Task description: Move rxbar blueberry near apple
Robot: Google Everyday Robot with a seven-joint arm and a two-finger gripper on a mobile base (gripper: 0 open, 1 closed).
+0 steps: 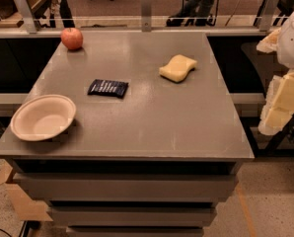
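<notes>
Starting nearest, the grey desk (152, 132) fills the middle of the frame, with drawer-like tiers below its front edge. At the lower left, a pale bowl (43, 117) sits upright near the desk's front left corner. Just beyond it, toward the centre, the bar (107, 88) lies flat in its dark navy wrapper. Further back and right of centre rests a yellow wavy sponge (177, 67). At the right edge of the frame, off the side of the desk, the pale hand (284, 100) hangs clear of every object; it is open. Farthest, in the upper left, the red apple (72, 38) stands at the desk's back left corner, well apart from the bar.
</notes>
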